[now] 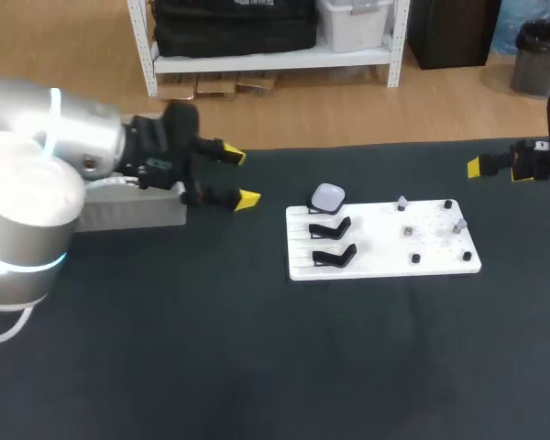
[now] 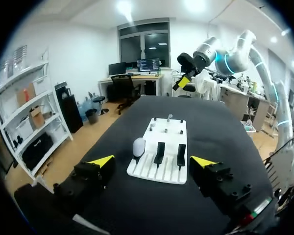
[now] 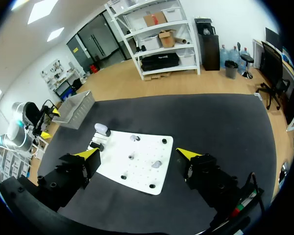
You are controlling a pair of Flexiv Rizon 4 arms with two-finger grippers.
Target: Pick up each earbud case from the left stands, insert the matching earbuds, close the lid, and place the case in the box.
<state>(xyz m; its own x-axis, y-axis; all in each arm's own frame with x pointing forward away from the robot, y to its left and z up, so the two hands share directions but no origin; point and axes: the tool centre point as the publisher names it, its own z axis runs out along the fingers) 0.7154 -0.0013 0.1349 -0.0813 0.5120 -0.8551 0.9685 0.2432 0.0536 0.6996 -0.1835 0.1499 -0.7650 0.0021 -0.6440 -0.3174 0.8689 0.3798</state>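
The table (image 1: 165,348) has a plain black cover, and the board (image 1: 385,264) on it is plain white. On the board there are three black stands (image 1: 331,228), a case (image 1: 328,196) of very pale lilac-white, and small pieces (image 1: 415,258) that are black or grey. The box (image 1: 133,213) is light grey, the left gripper (image 1: 240,178) and the right gripper (image 3: 138,153) are both black with bright yellow tips, and the left arm (image 1: 64,137) is silver and white with a thin ring of light blue.

light: bright, even, overhead; shadows: faint; glare: left arm (image 1: 23,188)
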